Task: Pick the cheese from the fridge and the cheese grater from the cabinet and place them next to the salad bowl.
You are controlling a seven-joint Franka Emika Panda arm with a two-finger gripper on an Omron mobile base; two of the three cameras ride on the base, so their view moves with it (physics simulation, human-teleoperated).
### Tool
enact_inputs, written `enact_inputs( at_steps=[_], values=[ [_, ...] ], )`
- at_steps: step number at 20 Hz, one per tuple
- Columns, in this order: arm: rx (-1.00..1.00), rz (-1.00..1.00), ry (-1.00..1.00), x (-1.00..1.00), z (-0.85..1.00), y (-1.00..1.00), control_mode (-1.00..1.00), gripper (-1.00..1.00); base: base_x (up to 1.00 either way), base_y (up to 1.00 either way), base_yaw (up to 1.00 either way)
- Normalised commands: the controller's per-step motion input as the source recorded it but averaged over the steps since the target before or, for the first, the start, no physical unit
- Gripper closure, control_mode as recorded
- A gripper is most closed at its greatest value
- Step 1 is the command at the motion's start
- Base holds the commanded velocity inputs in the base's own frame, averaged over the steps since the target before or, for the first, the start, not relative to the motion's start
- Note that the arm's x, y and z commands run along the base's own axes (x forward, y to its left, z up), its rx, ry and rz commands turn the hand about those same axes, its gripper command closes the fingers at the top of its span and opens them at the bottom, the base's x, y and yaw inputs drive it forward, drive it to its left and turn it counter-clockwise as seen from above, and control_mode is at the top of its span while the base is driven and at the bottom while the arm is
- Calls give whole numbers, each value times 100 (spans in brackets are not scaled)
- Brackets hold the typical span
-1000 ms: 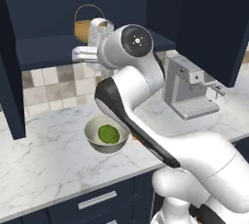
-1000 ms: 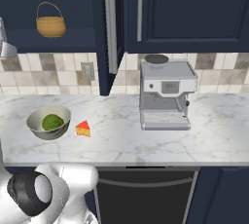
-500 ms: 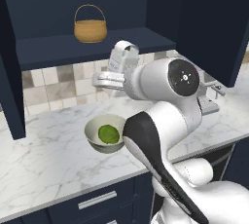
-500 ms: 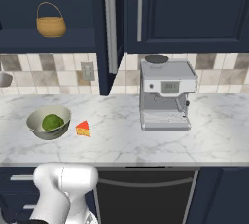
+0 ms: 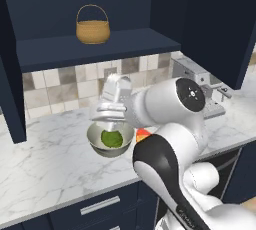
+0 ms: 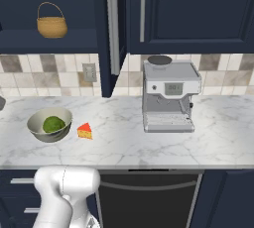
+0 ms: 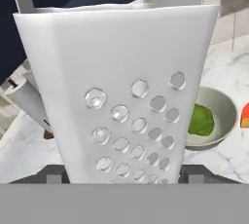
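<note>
Marble tabletop [image 5: 45, 159] already has the cheese [image 6: 85, 131] sitting beside the salad bowl [image 6: 48, 124], and the end effector [image 5: 111, 105], clamped around the cheese grater [image 7: 121, 91], hangs to the left of that bowl, so I'd guess next is setting it down just beside.

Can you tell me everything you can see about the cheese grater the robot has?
The cheese grater is a pale grey metal box, wide at one end and narrower at the other, with rows of small round holes on its flat face. The gripper holds it in the air above the counter, to the left of the salad bowl. Only the gripper touches it. The cheese already lies beside the bowl.
</note>
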Motion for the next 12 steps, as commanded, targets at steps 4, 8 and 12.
enact_inputs(
  at_steps=[4, 8, 12],
  values=[
    [0, 41, 29, 3, -42, 56, -100, 100, 0, 0, 0],
    [-1, 28, 18, 6, -41, 33, -100, 100, 0, 0, 0],
    [-6, 0, 6, 0, -32, 0, -100, 100, 0, 0, 0]
  ],
)
